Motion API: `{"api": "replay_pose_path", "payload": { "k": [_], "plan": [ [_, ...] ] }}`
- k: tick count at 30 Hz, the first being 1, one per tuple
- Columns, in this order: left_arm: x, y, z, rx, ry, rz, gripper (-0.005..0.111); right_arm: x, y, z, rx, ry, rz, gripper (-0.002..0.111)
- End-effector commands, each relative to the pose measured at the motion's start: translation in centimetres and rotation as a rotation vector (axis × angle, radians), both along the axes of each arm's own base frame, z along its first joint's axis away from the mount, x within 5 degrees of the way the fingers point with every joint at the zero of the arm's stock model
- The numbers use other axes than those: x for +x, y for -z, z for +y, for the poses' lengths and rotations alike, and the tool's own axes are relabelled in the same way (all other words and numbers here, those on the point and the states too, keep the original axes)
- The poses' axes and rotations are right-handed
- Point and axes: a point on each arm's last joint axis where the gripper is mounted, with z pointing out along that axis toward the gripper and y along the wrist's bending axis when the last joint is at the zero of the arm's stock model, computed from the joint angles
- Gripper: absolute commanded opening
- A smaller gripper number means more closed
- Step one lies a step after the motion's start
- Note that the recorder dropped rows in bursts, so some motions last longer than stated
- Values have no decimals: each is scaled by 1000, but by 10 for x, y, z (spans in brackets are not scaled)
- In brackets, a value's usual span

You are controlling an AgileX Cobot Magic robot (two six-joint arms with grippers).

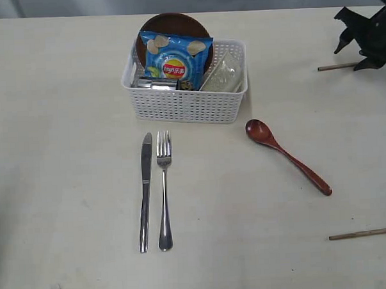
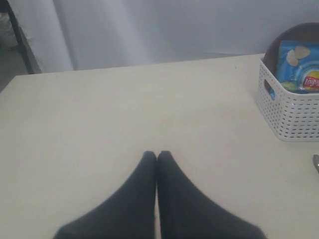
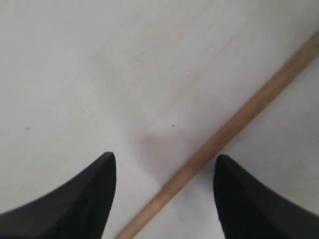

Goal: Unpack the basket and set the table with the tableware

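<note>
The only writing coming through clearly is the Lay's logo on the blue chips bag [image 1: 175,61], which is standing upright in the basket [image 1: 185,106]. The smaller print around the logo is too fine to read. The left wrist view is catching just the edge of that logo, cut off by the frame. Behind the bag, the dark brown plate [image 1: 173,20] is leaning on edge inside the basket.

The right gripper [image 3: 165,157] is holding nothing, its jaws standing wide over the table [image 3: 75,59]. One chopstick [image 3: 224,132] is lying flat between the fingers, crossing the gap slantwise and touching neither. The right wrist view is showing this. In the exterior view that arm is sitting at the far right edge, with the stick poking out from under it.

The left gripper [image 2: 157,155] is resting with its fingers pressed together and nothing between them, the basket lying well ahead of it and off to one side.

The exterior view is showing the remaining pieces. The knife [image 1: 146,191] and fork [image 1: 164,190] are lying side by side, well apart from the right gripper. The wooden spoon [image 1: 286,154] is lying nearer to it, and a second chopstick [image 1: 365,233] is lying well apart from it.
</note>
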Motion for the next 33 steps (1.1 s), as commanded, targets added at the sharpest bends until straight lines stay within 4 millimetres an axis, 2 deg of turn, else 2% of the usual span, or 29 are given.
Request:
{"api": "replay_pose_path", "payload": {
  "k": [1,5,12,20,22,25,29,32,33],
  "plan": [
    [0,0,0,2,-3,-9,0,3,-1,-3,-7,-15,3,56],
    [0,0,0,2,-3,-9,0,0,9,-2,-1,-35,50,54],
    [0,0,0,2,-3,-9,0,-11,41,2,21,-130,189,24],
    [0,0,0,2,-3,-9,0,-19,50,-1,-40,-270,268,1],
    [0,0,0,2,-3,-9,0,-20,50,-1,-63,-333,269,-1],
    [0,0,0,2,-3,-9,0,-19,41,0,-119,-534,234,-1],
    [0,0,0,2,-3,-9,0,-16,16,2,-198,-832,187,0],
    [0,0,0,2,-3,-9,0,-12,-8,-5,-301,-908,175,0],
    [0,0,0,2,-3,-9,0,-10,-17,-7,-353,-934,172,4]
  ]
}}
